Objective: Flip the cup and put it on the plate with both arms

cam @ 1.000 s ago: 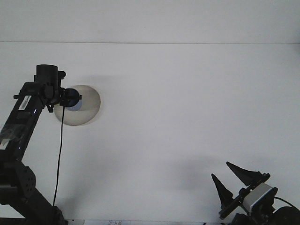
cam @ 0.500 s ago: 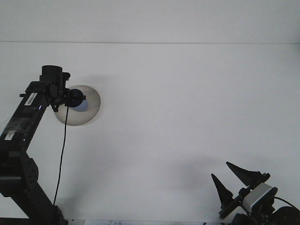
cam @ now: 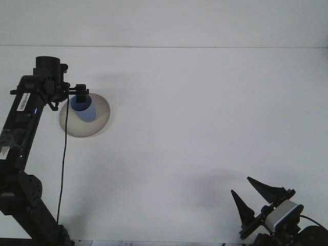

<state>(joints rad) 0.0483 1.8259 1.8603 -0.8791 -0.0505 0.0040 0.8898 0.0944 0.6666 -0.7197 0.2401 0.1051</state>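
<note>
Blue plastic cup (cam: pixel 82 108) sitting on round grey plate (cam: pixel 95 128), left gripper (cam: pixel 81 93) at its rim; right gripper (cam: pixel 254 195) spread wide, idle near bottom edge.

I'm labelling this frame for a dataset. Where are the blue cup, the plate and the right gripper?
blue cup (cam: pixel 83 108): front view, on its side wall.
plate (cam: pixel 100 122): front view, on its bare right rim.
right gripper (cam: pixel 251 193): front view, midway between its open fingertips.

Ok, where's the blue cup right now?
Front view, far left: the blue cup is over the grey plate, at the left gripper; I cannot tell if it is released.
</note>
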